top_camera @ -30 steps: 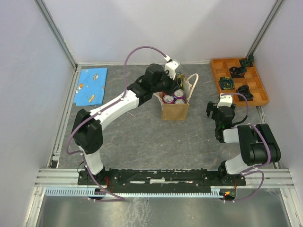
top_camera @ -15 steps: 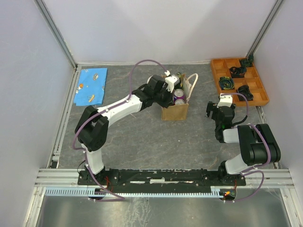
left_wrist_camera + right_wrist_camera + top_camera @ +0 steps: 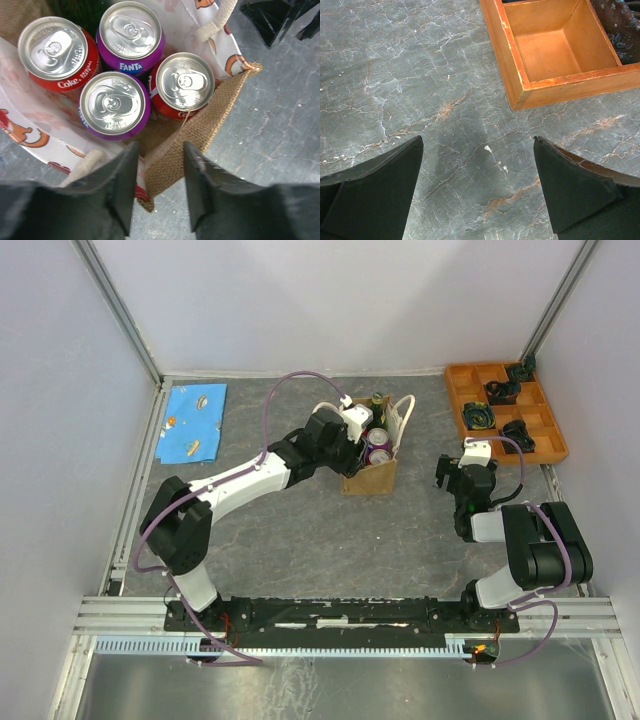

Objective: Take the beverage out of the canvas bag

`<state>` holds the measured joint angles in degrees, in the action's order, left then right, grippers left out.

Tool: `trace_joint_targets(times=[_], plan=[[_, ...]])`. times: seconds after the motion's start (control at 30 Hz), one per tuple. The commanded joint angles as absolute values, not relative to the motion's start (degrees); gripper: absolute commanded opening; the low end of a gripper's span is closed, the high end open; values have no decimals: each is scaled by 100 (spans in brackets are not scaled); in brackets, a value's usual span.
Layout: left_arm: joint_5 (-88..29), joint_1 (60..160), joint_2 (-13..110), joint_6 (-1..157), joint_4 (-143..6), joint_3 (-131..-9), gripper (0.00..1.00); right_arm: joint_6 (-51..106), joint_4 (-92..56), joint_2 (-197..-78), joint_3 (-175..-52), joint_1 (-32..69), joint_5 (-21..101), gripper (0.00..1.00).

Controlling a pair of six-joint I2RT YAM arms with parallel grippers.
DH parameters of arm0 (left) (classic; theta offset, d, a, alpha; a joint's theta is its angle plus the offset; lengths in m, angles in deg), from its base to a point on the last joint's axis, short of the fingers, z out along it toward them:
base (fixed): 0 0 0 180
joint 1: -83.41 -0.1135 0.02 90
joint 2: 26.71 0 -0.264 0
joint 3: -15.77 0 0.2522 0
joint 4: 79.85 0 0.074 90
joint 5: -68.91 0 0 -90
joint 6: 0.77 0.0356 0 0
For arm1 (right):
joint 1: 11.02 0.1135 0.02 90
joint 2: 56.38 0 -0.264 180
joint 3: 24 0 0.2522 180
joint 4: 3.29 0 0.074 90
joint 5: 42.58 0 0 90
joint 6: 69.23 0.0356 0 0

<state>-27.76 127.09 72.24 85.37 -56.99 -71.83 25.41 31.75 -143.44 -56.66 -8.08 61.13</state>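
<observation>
The canvas bag [image 3: 368, 478] stands mid-table, its two white rope handles [image 3: 216, 22] up. Inside it, in the left wrist view, stand a red Coke can [image 3: 52, 52], two purple Fanta cans [image 3: 131, 32] [image 3: 114, 105] and another red can [image 3: 184, 85]. My left gripper [image 3: 160, 172] hangs open just over the bag's near corner, with the burlap wall [image 3: 185, 145] between its fingers [image 3: 122, 190]. From above, the left gripper [image 3: 355, 440] sits at the bag's left rim. My right gripper [image 3: 455, 472] is open over bare table, right of the bag, holding nothing.
An orange compartment tray [image 3: 505, 412] with dark items sits at the back right; its corner [image 3: 505, 60] lies just beyond the right gripper [image 3: 479, 165]. A blue cloth [image 3: 193, 422] lies at the back left. A dark green bottle top [image 3: 378, 400] shows at the bag's far side.
The left gripper has come from over the bag toward its near side and lower, and its jaws have opened. The right arm has not moved.
</observation>
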Motion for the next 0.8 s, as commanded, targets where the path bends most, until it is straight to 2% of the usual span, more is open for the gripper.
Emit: trace_joint_targets(times=[0.0,0.13,0.27,0.37,0.6,0.77], plan=[[-2394,12860,7318,8632,-5432,-7129,64,2516,3323,-14288,-5823,-821,6066,99],[-2197,12900,7421,8628,-5440,-7248,80,2511,3323,-14290,-5822,-822,6069,99],[-2076,12939,7530,8697,-5425,-7348,86,2516,3323,-14293,-5824,-823,6069,99],[-1984,12946,7641,8716,-5415,-7493,100,2512,3323,-14289,-5823,-822,6069,99],[-1513,12948,8113,8679,-5083,-8191,99,2516,3323,-14295,-5824,-827,6069,99],[-1602,12953,8159,8800,-4959,-8434,97,2515,3323,-14294,-5820,-822,6064,99]])
